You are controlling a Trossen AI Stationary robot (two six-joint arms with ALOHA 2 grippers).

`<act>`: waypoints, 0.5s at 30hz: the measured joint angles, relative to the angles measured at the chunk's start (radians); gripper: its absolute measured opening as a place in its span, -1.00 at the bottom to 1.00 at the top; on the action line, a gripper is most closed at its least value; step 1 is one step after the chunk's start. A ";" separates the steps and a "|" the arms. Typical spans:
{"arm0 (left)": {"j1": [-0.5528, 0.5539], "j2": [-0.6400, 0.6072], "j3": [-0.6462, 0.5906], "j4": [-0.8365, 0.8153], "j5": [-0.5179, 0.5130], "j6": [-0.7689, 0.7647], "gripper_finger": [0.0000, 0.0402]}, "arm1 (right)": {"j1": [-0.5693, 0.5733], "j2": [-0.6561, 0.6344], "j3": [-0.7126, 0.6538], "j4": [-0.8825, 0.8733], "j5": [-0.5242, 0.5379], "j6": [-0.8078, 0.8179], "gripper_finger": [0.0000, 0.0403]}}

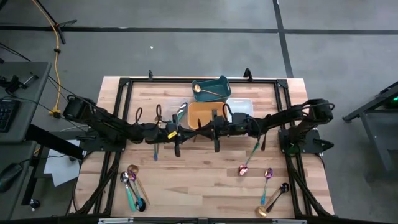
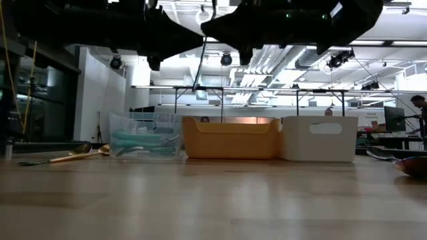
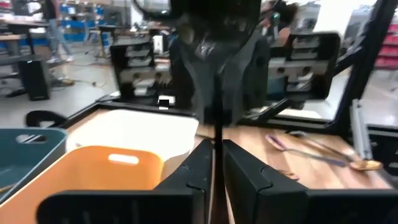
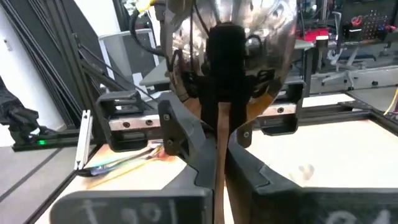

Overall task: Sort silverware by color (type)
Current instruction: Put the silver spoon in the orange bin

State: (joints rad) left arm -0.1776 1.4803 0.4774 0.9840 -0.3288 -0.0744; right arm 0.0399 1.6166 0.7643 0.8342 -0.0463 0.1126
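My left gripper (image 1: pixel 186 131) and my right gripper (image 1: pixel 209 129) meet tip to tip over the table's middle, just near of the orange tray (image 1: pixel 205 112). Both are shut on one slim utensil between them. It shows as a thin dark line (image 3: pixel 217 134) in the left wrist view. In the right wrist view it is a narrow strip ending in a shiny bowl (image 4: pixel 261 31). Loose silverware lies near left (image 1: pixel 132 183) and near right (image 1: pixel 268 180). A gold spoon (image 1: pixel 205 92) rests in the teal tray (image 1: pixel 214 84). My left gripper (image 3: pixel 216 171) pinches the thin utensil (image 3: pixel 217 140) between its two fingers, coming level from the table's left, and the piece is lifted clear of the table. My right gripper (image 4: pixel 221 171) pinches the utensil's narrow strip (image 4: pixel 221 134) from the table's right; the shiny bowl stands beyond its fingertips.
The white tray (image 1: pixel 241 107) sits right of the orange one. A clear tray (image 2: pixel 143 135) holding teal-handled pieces stands to the orange tray's left. A blue-handled piece lies under my left arm. A teal-handled pink spoon (image 1: pixel 244 168) lies right of centre.
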 joint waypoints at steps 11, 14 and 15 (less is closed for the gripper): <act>0.000 -0.302 -0.015 -0.424 -0.049 -0.020 -0.57 | 0.000 -0.267 -0.168 -0.166 0.180 -0.044 -0.97; 0.000 -0.373 -0.060 -0.435 -0.056 -0.027 -0.57 | 0.000 -0.360 -0.241 -0.163 0.244 -0.043 -0.97; 0.000 -0.388 -0.075 -0.417 -0.065 -0.027 -0.57 | 0.000 -0.389 -0.262 -0.161 0.260 -0.042 -0.97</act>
State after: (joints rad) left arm -0.1776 1.0926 0.4021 0.5673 -0.3936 -0.1009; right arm 0.0402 1.2277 0.5019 0.6729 0.2136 0.0702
